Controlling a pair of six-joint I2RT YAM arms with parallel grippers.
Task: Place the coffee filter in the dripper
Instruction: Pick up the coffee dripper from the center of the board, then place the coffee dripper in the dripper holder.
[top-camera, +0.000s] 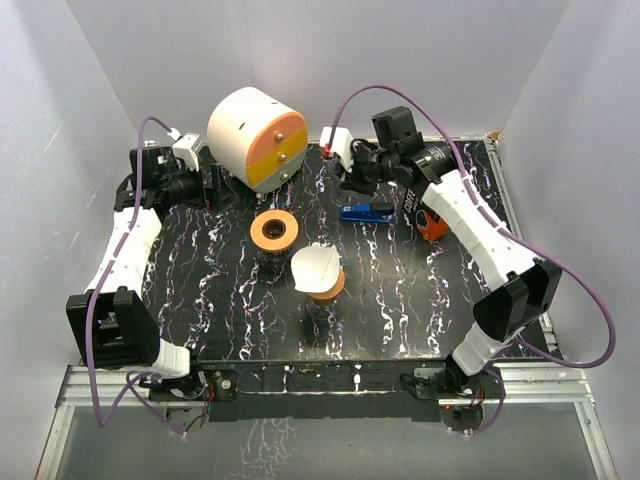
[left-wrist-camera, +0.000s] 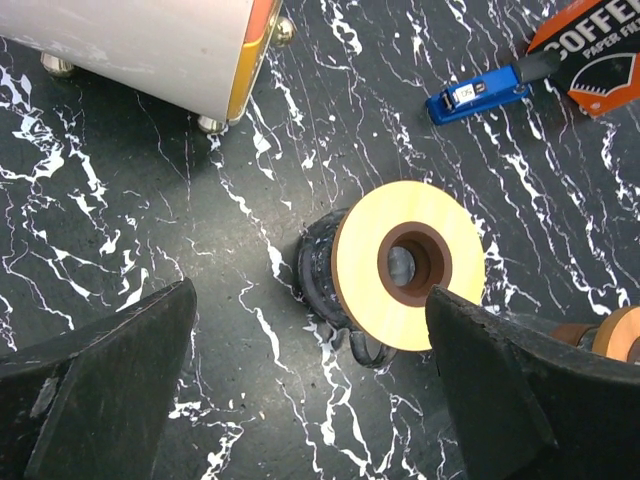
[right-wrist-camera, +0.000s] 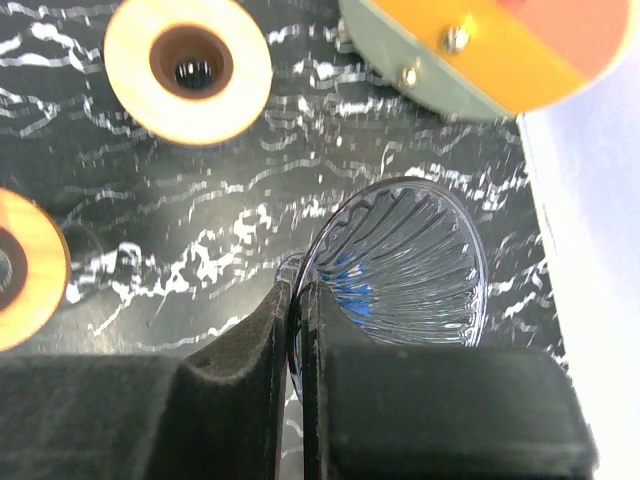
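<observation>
As the scene is read from the near edge, where both arm bases are bolted, a wide stretch of open black, white-veined marble tabletop is met first, bounded by white walls on the left, right and back. One white paper coffee filter is counted, lying on top of the nearer of two round wooden collars, near the table's middle. The second wooden collar, with a dark central hole and seated on a dark glass vessel, is found just behind and to the left, apart from the first. Open marble is seen around both. Farther back on the right, one small blue stapler and one orange coffee-filter packet are laid close together beneath the right arm. One clear ribbed cone dripper is gripped at its rim by the right gripper, whose jaws are pressed tight on the thin wall, just behind the blue stapler. The left gripper is held at the back left with its jaws spread wide and nothing between them, the second wooden collar lying ahead of it. At the back, one large white drum with an orange and yellow face is stood between the two grippers, close to the rear wall.
</observation>
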